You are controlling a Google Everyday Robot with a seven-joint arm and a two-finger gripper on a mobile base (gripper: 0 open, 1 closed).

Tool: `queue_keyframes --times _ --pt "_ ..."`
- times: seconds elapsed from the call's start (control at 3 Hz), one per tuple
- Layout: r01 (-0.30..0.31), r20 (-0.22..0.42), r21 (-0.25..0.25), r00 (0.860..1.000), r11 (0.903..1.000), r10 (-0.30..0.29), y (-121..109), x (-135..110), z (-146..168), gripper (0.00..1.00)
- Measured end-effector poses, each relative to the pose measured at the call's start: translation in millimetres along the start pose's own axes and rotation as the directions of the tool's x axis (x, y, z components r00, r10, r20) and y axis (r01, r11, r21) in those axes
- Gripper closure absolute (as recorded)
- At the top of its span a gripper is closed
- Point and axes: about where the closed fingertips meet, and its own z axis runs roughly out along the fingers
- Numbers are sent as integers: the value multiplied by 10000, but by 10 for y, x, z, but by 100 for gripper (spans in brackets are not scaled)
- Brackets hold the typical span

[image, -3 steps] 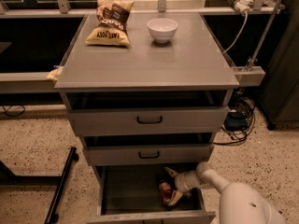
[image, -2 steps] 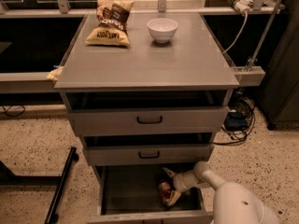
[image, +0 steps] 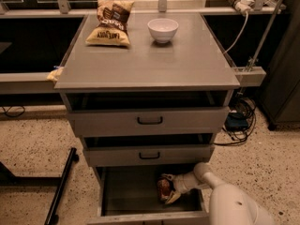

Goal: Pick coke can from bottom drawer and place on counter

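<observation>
- While the arm [image: 225, 198] reaches in from the lower right, the gripper [image: 167, 189] sits low inside the bottom drawer [image: 129, 193], over the right part of its grey floor.
- Its 2 jaws stand on either side of the coke can [image: 163, 187], 1 toward the back and 1 toward the front. They are still wide apart and closing, so the can is not yet held between them.
- The coke can shows as a small dark red shape right of the drawer's middle, just in front of the middle drawer [image: 149, 155].
- I cannot tell whether the can rests on the drawer floor or hangs just above it.
- The bottom drawer is pulled out further than the 2 drawers above it.
- The middle drawer and the top drawer [image: 150, 121] each carry 1 black handle. Both stand slightly open, with a dark gap above each front.
- The counter [image: 150, 67] bears a chip bag [image: 110, 22] at its back left and a white bowl [image: 162, 29] at its back middle, apart from each other.
- Cables [image: 239, 125] lie on the speckled floor [image: 37, 139] to the right of the cabinet, and a black bar [image: 61, 186] slants across the floor on the left.
</observation>
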Motion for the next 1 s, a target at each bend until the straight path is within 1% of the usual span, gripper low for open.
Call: queue_keyframes --times 0.67,1.0 --pt "-24 0 -25 10000 10000 24 8 11 8 69" --pt "-24 0 -25 10000 10000 24 8 11 8 91"
